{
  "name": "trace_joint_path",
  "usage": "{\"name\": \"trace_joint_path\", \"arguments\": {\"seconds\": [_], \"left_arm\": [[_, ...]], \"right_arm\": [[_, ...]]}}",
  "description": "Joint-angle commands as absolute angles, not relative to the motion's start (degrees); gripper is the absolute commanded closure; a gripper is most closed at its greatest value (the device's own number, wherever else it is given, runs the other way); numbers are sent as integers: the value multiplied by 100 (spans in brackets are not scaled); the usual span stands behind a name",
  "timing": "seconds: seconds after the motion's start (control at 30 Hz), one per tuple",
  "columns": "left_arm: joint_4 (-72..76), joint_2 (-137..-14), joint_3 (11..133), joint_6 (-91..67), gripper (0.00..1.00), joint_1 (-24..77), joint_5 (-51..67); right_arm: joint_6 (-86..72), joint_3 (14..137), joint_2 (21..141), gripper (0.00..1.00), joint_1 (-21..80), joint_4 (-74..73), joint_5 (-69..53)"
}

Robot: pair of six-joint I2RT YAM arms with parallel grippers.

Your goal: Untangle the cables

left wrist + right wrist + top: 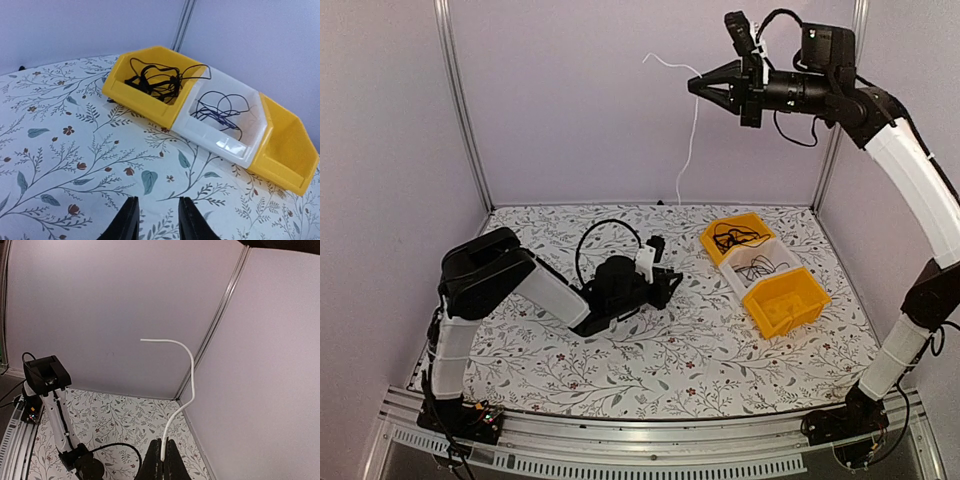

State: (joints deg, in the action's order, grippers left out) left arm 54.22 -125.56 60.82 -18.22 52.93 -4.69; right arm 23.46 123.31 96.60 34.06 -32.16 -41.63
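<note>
1. High above the back of the table (650,360), your right gripper (698,88) is clenched on the white cable (692,140), its fingers aimed left
2. That cable's long axis is close to vertical: the main run hangs from the fingertips down toward the table's back edge, while a short free end pokes up and to the left past the grip. You cannot tell whether the lower end touches the cloth
3. Your right wrist view shows what the top view cannot: the fingers (170,460) are pressed together with the cord pinched between them, and the free end bends over to a tip pointing sideways
4. Your left gripper (672,285) sits low over the cloth, left of the bins, its fingers (129,222) parted with only floral cloth between them
5. The left wrist view and the top view both show the bins' contents plainly: a black tangle (155,80) in the yellow bin (135,102) and a dark looping cable (220,107) in the white bin (220,145) touching it, both well ahead of the left fingertips
</note>
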Motion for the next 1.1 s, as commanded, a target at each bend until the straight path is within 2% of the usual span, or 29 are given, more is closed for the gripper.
{"name": "trace_joint_path", "arguments": {"seconds": [0.0,0.17,0.3,0.53,0.83,1.07], "left_arm": [[4562,-13130,6809,-2840,75,4779,-412],[4104,-13235,7009,-3094,75,4598,-531],[4604,-12836,6441,-3042,71,4539,-478],[5542,-11850,5376,-2802,56,4484,77],[5100,-11134,4934,-2822,52,4475,15],[4885,-11046,5037,-2666,52,4465,-227]], "right_arm": [[2929,13403,9041,100,3237,-3433,-3599],[3120,13785,8855,100,3218,-3555,-3311],[3239,13399,8738,100,3189,-3560,-3060],[3287,11789,8180,100,2628,-3508,-3015],[3227,9383,7090,100,1772,-3283,-3096],[3207,8308,6477,100,1365,-3183,-3032]]}}
